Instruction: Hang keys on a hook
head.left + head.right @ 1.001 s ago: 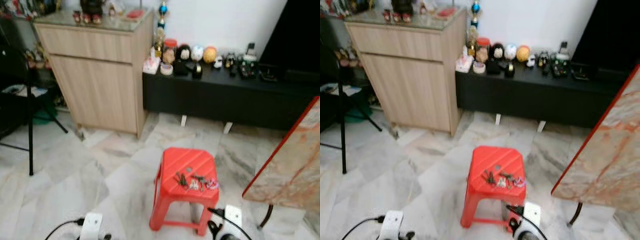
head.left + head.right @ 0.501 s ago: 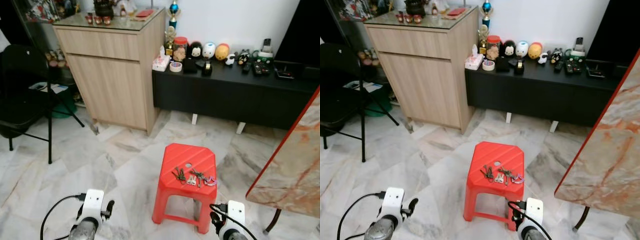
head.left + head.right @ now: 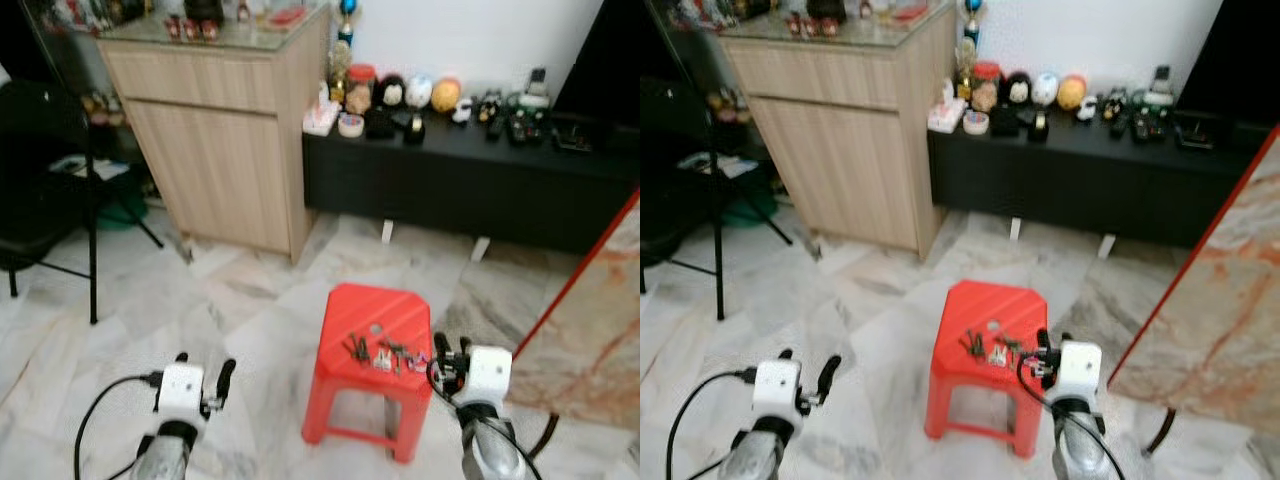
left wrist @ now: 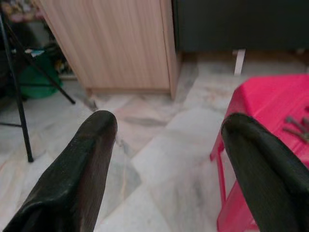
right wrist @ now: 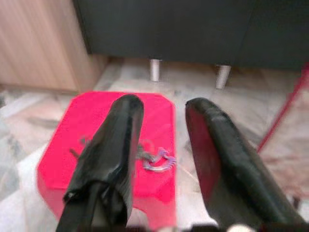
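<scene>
A bunch of keys [image 3: 385,352] lies on the near half of a red plastic stool [image 3: 375,310] on the marble floor. My right gripper [image 3: 450,348] hovers open at the stool's right front corner, just right of the keys. In the right wrist view the keys [image 5: 157,157] lie below and between its two black fingers [image 5: 120,145], which touch nothing. My left gripper [image 3: 205,365] is open and empty over bare floor, left of the stool. In the left wrist view, the stool's edge [image 4: 260,104] and the keys [image 4: 295,126] sit off to one side.
A light wooden cabinet [image 3: 220,130] stands at the back left. A low black cabinet [image 3: 470,180] carrying figurines runs along the back wall. A black folding chair [image 3: 40,190] is at far left. A red-edged marble slab [image 3: 590,330] leans close on the right.
My right arm has risen, bringing its gripper up beside the stool's right edge near the keys. The left gripper has also lifted. The camera has shifted a little.
</scene>
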`<state>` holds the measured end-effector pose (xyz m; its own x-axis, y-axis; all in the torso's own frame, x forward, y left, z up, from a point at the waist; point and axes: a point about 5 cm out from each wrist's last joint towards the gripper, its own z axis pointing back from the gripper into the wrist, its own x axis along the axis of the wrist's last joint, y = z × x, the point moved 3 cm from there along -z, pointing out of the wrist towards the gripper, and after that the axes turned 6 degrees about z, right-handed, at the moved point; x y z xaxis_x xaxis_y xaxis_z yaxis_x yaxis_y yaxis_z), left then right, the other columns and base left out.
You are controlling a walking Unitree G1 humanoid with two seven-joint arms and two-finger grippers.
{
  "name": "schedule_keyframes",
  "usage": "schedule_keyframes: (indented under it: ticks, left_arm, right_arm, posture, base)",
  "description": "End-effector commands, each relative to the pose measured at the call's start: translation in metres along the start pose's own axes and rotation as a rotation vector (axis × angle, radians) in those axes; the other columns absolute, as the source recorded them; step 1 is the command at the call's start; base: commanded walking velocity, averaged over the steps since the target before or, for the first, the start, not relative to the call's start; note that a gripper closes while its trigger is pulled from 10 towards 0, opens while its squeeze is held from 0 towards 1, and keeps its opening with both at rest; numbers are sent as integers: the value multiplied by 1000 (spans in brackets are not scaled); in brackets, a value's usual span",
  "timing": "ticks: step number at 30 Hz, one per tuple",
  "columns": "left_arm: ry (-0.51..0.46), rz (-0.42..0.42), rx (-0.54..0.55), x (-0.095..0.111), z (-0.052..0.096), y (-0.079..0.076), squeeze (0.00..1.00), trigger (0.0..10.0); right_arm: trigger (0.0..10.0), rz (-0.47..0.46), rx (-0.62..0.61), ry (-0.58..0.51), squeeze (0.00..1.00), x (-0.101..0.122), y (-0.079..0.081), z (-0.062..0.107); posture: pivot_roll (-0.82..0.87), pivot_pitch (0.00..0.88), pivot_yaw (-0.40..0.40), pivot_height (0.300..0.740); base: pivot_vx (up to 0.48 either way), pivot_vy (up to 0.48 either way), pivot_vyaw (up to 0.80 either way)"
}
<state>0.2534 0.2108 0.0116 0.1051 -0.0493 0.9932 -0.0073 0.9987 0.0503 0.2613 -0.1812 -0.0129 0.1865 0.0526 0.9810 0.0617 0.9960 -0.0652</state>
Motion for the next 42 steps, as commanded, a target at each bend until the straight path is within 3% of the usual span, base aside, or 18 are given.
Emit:
schedule_keyframes:
  ticks: [1,5,8,15,22,28,42]
  left_arm:
    - [-20,14,2,6,1,0,0,10000]
    - [-33,37,14,12,6,1,0,10000]
    - [-25,46,18,11,6,0,0,10000]
    - [-7,57,10,10,4,-1,0,10000]
    - [-8,56,21,17,0,5,0,10000]
    - [2,64,13,19,-1,3,0,10000]
    - [-16,74,-1,30,-11,-2,0,10000]
  right_arm:
    - [10000,-8,-21,-39,0,8,-3,1]
    - [10000,-3,-24,-31,0,3,-8,18]
    - [10000,-15,-45,-24,0,2,-12,21]
    - [10000,-28,-62,-35,0,8,-12,18]
    - [10000,-40,-32,-41,0,12,-1,18]
    - [10000,-86,-56,-21,0,13,-4,18]
    - [10000,-100,-57,-20,0,20,2,13]
  posture:
    - [6,0,-53,740]
    - [6,0,-57,740]
    - [2,0,-51,740]
    - [-7,0,-43,740]
    - [2,0,-43,740]
    - [5,0,-36,740]
    - [12,0,-27,740]
  base:
    - [0,0,0]
    - [0,0,0]
    - [0,0,0]
    - [0,0,0]
    - [332,0,295]
    - [412,0,103]
    - [346,0,0]
